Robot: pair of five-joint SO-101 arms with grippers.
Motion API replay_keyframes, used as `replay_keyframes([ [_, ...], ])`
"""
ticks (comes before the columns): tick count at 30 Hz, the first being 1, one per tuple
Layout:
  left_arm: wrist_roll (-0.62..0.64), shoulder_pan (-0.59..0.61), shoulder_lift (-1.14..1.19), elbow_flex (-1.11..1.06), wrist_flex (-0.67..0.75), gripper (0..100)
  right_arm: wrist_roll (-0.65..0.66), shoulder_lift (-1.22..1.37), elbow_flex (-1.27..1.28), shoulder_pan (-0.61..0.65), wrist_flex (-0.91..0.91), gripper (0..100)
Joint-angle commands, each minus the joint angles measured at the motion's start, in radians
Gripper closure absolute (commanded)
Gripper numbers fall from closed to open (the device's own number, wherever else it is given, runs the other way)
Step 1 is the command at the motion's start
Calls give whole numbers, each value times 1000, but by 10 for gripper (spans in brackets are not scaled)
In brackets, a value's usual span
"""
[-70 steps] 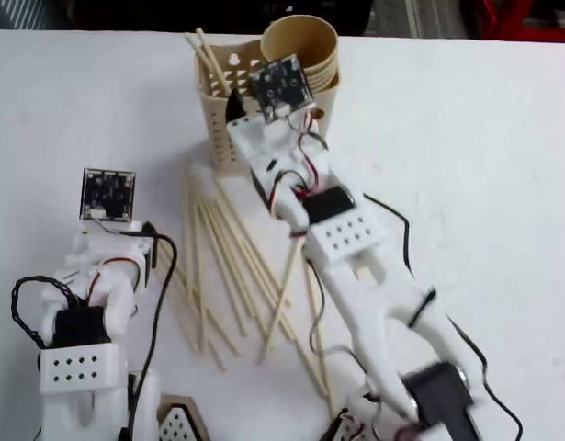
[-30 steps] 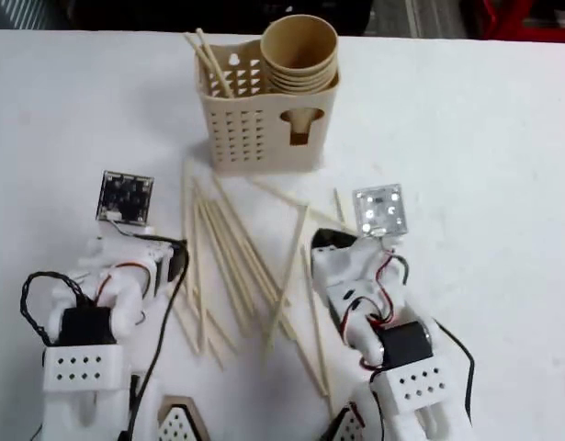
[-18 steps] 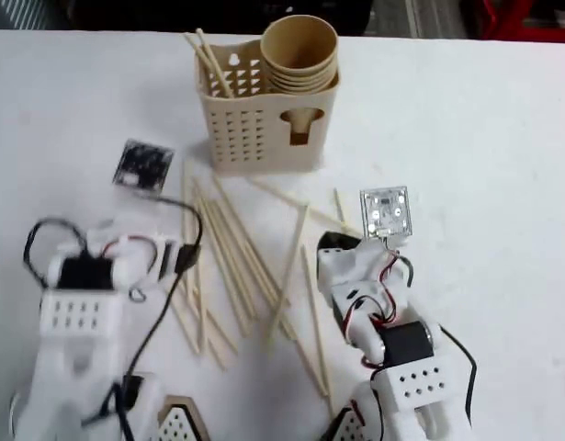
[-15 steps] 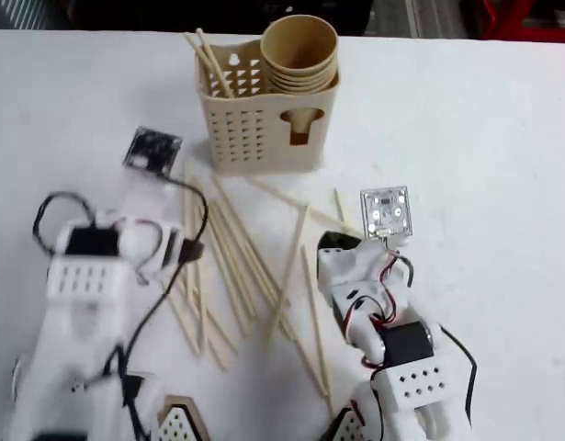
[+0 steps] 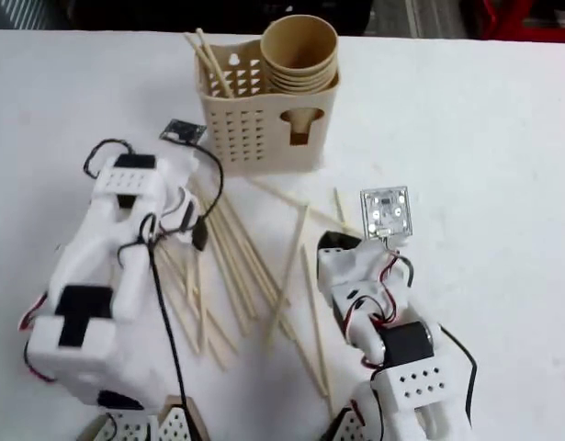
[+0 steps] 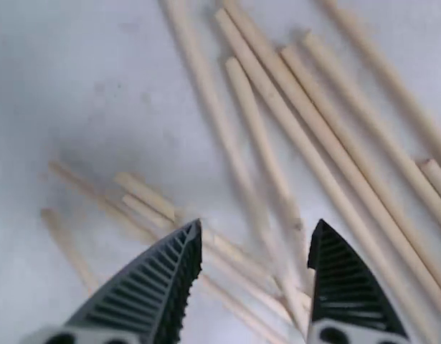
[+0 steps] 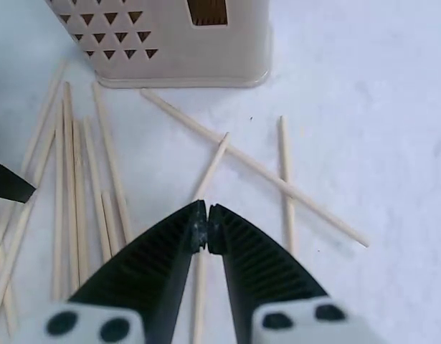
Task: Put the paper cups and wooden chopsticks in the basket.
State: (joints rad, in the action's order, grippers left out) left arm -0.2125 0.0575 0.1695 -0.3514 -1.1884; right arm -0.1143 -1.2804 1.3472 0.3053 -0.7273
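My left claw (image 6: 257,231) hangs open just above the loose chopsticks (image 6: 306,143) on the table (image 6: 77,86); my right claw (image 7: 206,218) is closed on nothing, its tips over one stick, with the basket (image 7: 170,43) near ahead; from above I see the cups (image 5: 300,50) stacked inside the basket, a few chopsticks standing beside them; the table runs wide to the right of the right arm (image 5: 392,331).

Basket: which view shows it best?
High view: the basket stands whole, its open top visible, with stacked cups and a few chopsticks inside. The right wrist view catches its lower wall with triangular holes. The left wrist view looks at loose chopsticks instead.
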Motion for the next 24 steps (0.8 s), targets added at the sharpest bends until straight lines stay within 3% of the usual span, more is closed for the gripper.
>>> replay_keyframes([
  [1, -8, -13, 107, 117, -9, 762, -2, -15, -8, -4, 5, 981],
  [8, 49, -42, 236, 238, -71, 775, -2, -15, -8, -4, 5, 981],
  [15, 48, -94, 302, 292, -91, 959, -2, -15, -8, -4, 5, 981],
  [24, 46, -94, 297, 293, -160, 978, -2, -15, -8, -4, 5, 981],
])
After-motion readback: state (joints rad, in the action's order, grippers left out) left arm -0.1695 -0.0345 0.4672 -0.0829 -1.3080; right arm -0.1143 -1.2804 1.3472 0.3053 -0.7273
